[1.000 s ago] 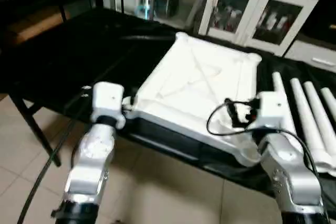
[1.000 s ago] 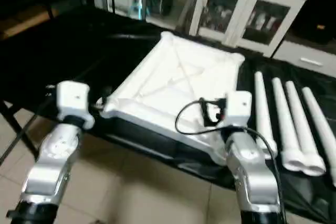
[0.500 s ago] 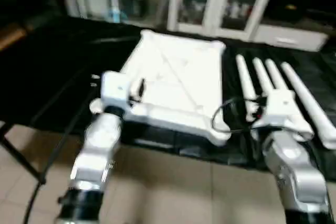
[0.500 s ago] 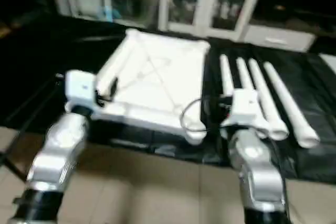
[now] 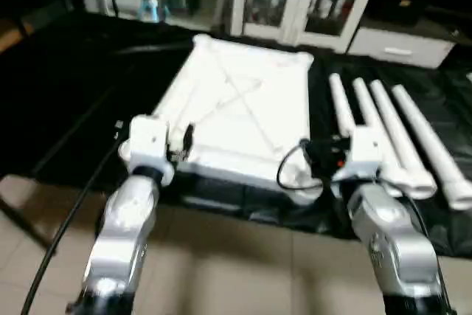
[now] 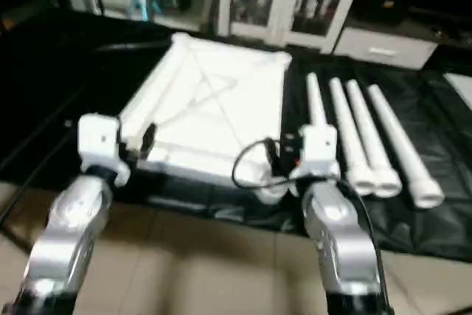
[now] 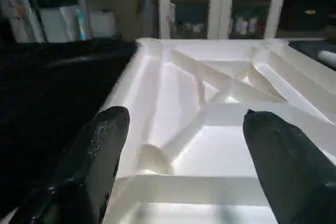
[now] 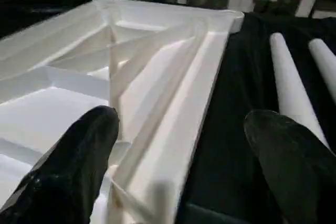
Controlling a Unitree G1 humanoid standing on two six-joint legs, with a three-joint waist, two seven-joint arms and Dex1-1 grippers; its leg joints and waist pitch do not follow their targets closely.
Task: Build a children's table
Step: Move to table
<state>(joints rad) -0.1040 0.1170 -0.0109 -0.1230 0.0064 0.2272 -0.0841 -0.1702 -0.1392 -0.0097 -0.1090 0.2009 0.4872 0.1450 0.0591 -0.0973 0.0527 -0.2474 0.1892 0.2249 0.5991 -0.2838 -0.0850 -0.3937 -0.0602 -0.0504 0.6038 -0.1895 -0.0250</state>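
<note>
The white tabletop (image 5: 243, 105) lies upside down on the black table (image 5: 66, 108), its X ribs (image 7: 210, 85) facing up. Several white tube legs (image 5: 383, 134) lie side by side to its right. My left gripper (image 7: 186, 119) is open, one black finger (image 7: 100, 150) outside the near left corner and the other over the ribbed inside. At the near right corner my right gripper (image 8: 181, 119) is open too, straddling the tabletop's right rim (image 8: 184, 124), with one finger (image 8: 289, 153) over the black cloth towards the legs (image 8: 289, 87).
A white cabinet with glass doors (image 5: 302, 5) stands behind the table. The table's near edge runs just below the tabletop, with tiled floor (image 5: 243, 271) in front. A black cable (image 5: 66, 219) hangs at the left by my forearm.
The head camera has swung, so the whole scene has shifted and straightened. Both grippers stay open at the tabletop's near corners; I cannot tell that the tabletop itself moved.
</note>
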